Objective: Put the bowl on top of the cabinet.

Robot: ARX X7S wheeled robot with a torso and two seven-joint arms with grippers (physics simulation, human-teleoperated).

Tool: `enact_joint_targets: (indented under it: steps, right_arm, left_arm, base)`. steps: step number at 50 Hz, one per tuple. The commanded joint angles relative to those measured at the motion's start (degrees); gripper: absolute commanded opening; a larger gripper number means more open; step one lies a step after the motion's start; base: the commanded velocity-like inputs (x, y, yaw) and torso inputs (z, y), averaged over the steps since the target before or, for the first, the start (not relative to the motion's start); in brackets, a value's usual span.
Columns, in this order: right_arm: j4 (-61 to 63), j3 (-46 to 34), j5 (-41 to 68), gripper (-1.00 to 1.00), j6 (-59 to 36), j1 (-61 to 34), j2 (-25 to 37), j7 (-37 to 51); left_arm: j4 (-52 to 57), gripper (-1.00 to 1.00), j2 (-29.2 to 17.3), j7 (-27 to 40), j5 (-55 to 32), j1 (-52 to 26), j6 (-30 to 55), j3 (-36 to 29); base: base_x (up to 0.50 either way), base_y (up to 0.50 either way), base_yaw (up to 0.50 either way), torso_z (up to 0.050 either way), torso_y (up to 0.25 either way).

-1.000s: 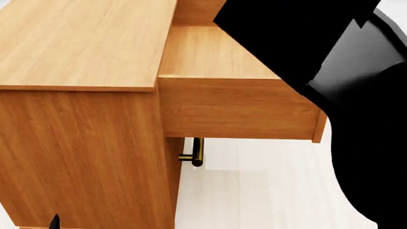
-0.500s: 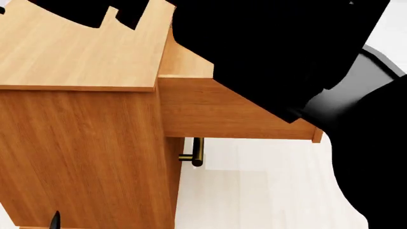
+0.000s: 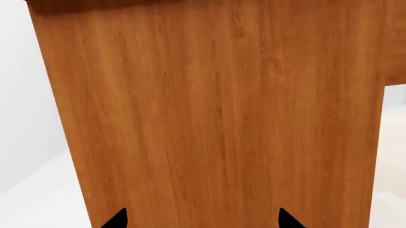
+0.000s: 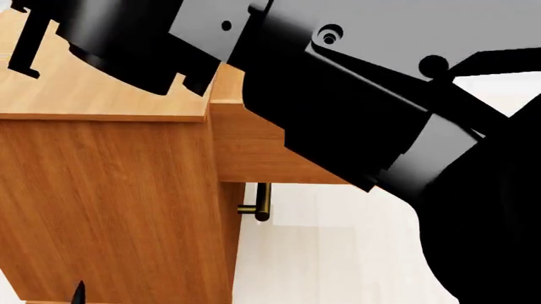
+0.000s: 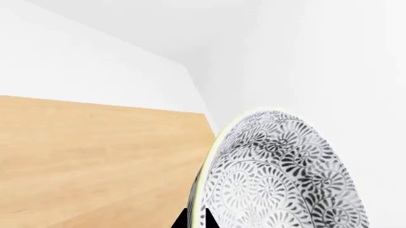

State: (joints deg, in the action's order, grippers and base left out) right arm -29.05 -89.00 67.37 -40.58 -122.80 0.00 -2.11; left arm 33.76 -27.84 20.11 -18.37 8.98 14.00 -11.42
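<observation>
The bowl [image 5: 279,175] is seen close against the right wrist camera, tipped on edge and pinched at its rim by the right gripper [image 5: 197,219], whose dark fingertips are closed on the thin wall. Beyond it lies the pale flat top of the cabinet [image 5: 95,152], with white walls behind. The bowl is judged stiff, glazed and breakable, fairly light yet slippery at the rim, so a hold across the wall near the lip is thought best, and a gentle set-down is called for. In the head view the right arm is stretched over the cabinet top [image 4: 101,95], above an open drawer [image 4: 253,152] and a brass handle [image 4: 262,201]. The left gripper [image 3: 201,219] is held low beside the cabinet's side panel, its tips apart and empty.
</observation>
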Motion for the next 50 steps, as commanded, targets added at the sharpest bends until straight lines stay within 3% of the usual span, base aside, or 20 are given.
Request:
enact_joint_targets:
  steps: [1,50]
  right_arm:
    - [1.6,0.1,-2.1,-1.00,-1.1,2.1,0.0,0.7]
    - [6.7,0.2,-6.8,-1.00,-5.4,8.8,0.0,-2.3]
  left_arm:
    - [1.7,1.00,-0.7,0.2,-0.2,1.3,-0.7,0.5]
    - [2.7,1.00,-1.5,0.7,-0.7,1.6,-0.9,0.4]
  base:
    - [0.00,0.00,0.00,0.000,0.000]
    - [0.00,0.00,0.00,0.000,0.000]
